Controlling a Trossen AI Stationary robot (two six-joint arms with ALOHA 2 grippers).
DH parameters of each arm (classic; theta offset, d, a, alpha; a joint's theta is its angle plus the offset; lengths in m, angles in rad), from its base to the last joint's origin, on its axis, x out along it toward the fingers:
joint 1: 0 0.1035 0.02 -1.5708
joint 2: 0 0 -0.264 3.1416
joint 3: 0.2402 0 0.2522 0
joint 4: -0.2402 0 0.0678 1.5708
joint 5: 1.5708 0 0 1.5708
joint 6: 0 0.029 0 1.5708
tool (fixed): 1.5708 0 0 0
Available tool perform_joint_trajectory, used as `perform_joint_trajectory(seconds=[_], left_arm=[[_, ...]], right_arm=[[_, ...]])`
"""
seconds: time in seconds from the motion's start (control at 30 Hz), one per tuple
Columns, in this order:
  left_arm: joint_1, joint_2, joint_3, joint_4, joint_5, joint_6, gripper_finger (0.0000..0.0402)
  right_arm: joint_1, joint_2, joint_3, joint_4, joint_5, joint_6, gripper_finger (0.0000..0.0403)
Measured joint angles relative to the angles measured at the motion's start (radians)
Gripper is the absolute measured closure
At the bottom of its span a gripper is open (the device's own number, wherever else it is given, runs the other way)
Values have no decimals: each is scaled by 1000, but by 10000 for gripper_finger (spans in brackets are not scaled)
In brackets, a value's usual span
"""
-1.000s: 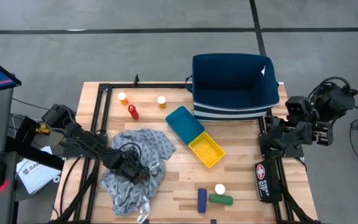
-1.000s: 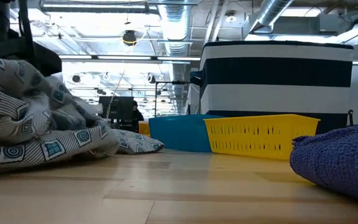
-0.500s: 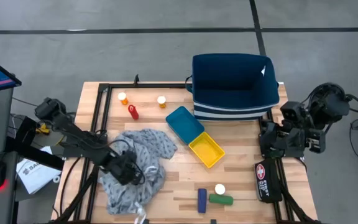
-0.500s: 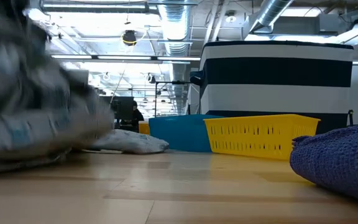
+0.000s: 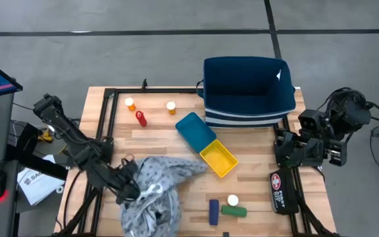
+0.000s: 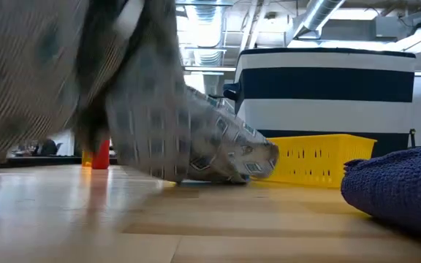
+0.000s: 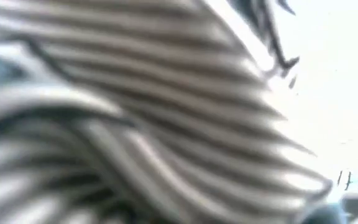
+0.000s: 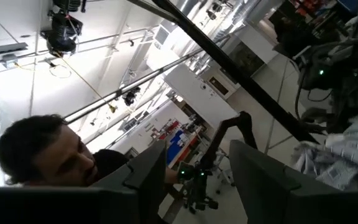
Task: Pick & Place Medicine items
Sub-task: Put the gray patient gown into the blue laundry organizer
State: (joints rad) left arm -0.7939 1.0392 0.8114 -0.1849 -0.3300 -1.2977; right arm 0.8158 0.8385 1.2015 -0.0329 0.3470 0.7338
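Take the blue tray in the middle of the table as your landmark. Your left gripper is toward the front-left of it, closed on the patterned cloth, which hangs bunched and partly lifted from the wood.

Your right gripper waits far to the right of the tray, above the table edge, with a clear gap between its fingers and nothing in them.

The medicine items lie in two groups. Behind and left of the tray stand two orange pill bottles and the red bottle, near each other. In front of the tray, past the yellow tray, you find the blue cloth roll, the green bottle lying on its side, and one white-capped bottle.

I think the bottles are light, hard and smooth, so they may slip or roll. Grip a standing bottle across the body below the cap. Take the green bottle across its middle, because it can roll away. Hold the soft roll on its long rounded sides.
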Motion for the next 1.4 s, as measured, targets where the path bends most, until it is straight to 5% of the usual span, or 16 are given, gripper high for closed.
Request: perform_joint_trajectory(seconds=[0.27, 0.67, 0.97, 1.17, 1.4], left_arm=[[-10, -104, 5, 238, -226, 243, 377], [10, -106, 63, 554, -145, 511, 377], [174, 10, 347, 443, 99, 657, 377], [391, 116, 607, 133, 208, 689, 377], [666, 253, 804, 124, 440, 749, 374]], right_arm=[[37, 1, 0, 49, 66, -63, 241], [40, -1, 0, 81, 106, -121, 240], [40, -2, 0, 94, 124, -175, 240], [40, -9, 1, 95, 125, -240, 240], [42, -7, 1, 92, 125, -315, 241]])
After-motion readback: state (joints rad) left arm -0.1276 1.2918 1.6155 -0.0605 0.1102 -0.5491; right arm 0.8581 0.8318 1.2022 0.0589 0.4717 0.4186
